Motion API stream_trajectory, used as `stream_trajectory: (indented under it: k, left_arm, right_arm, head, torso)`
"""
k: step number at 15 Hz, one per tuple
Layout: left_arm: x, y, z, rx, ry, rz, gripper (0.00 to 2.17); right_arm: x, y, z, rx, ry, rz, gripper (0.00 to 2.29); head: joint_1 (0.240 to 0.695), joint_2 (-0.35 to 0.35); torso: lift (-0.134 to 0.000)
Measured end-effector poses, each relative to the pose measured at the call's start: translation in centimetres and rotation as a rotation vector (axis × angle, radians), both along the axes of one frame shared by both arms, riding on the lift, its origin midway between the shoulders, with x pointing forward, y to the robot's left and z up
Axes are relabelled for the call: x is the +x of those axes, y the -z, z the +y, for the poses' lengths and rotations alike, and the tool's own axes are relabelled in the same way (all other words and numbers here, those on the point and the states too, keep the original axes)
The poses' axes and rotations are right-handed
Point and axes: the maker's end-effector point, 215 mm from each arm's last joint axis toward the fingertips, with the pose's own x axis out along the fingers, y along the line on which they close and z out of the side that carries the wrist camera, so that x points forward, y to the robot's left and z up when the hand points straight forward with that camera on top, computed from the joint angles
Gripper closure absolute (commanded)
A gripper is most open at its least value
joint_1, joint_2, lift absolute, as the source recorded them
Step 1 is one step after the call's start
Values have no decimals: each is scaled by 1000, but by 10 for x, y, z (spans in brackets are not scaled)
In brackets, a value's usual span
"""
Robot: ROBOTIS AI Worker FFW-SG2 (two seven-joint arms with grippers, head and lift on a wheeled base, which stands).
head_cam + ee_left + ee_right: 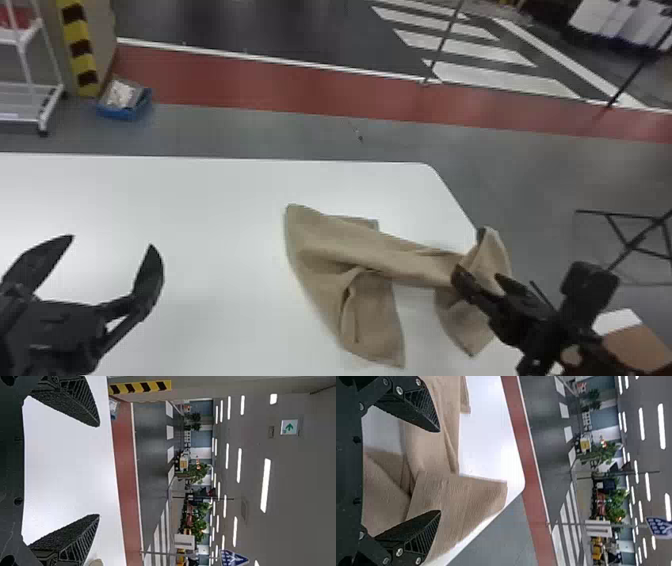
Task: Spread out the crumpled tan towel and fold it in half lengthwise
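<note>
OK so, nearest me: two hands, both released. Left gripper (112, 240) sits over the left side of my one white table (175, 200), right gripper (476, 271) is spread at the bunched right end of the one tan towel (350, 250), near the table edge. I'd pinch just the top layer's edge, then ease it out flat. Way past that, one blue bin (120, 114) on the floor.

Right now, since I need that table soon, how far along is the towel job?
Seemingly early: the towel lies partly opened on the table, its middle bunched. Nothing is gripped; the right gripper is open at the towel's right end, the left gripper open too. Flattening and the lengthwise fold remain.
</note>
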Motion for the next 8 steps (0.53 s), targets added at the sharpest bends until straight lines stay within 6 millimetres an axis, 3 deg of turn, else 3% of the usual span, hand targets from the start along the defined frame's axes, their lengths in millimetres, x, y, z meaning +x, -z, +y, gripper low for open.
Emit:
stream_trajectory:
  k: [3, 5, 8]
  left_arm:
    - [1, 6, 4, 10, -7, 9, 66]
    - [-1, 8, 6, 13, -11, 11, 66]
    - [-2, 6, 10, 12, -17, 7, 66]
  right_arm:
    - [32, -12, 70, -51, -117, -63, 211]
    - [53, -11, 103, -88, -164, -74, 221]
    - [73, 2, 138, -125, -218, -59, 221]
  head:
    - [695, -313]
    - [695, -242]
    - [695, -200]
  torso:
    - [-125]
    - [-125]
    - [-125]
